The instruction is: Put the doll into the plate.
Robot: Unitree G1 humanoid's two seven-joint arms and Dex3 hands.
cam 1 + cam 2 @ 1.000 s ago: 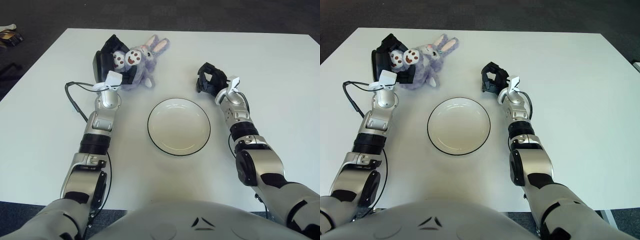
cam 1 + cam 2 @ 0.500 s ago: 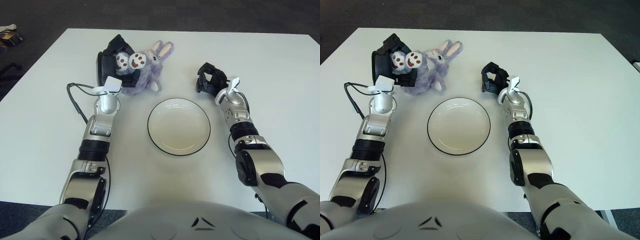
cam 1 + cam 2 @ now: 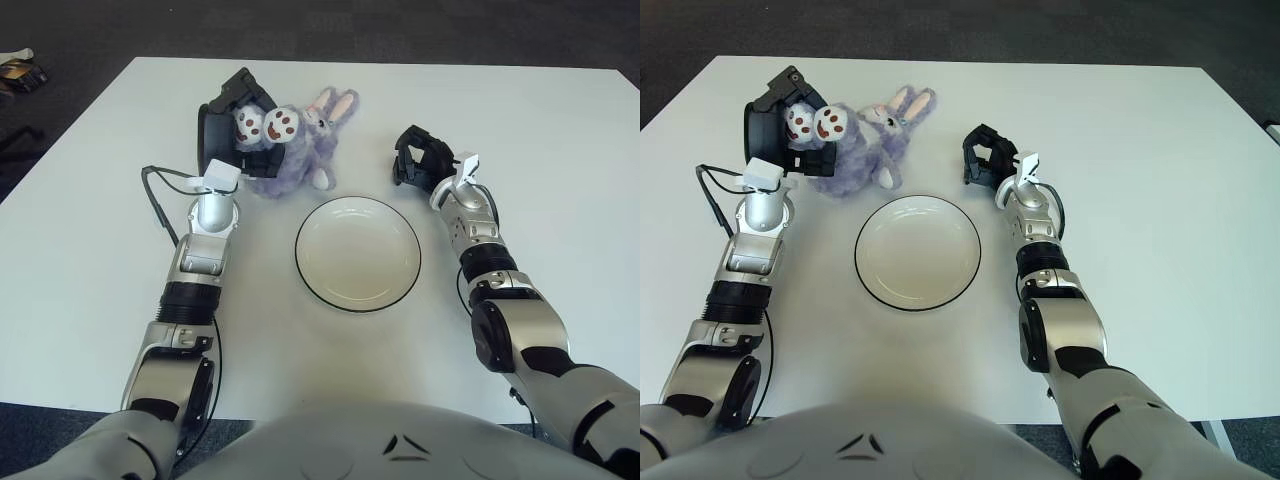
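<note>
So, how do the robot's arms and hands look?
Both arms are silver with black joint rings. The left hand and right hand are black, each with a white tag at the wrist. A thin black cable loops beside the left forearm.

You've carried the doll (image 3: pixel 295 145) rightward across the upper part of the frame, and its ears still point toward the upper right. Your left hand (image 3: pixel 235 130), fingers closed around the doll's feet end, has shifted right with it and nearer the plate (image 3: pixel 357 253).
</note>
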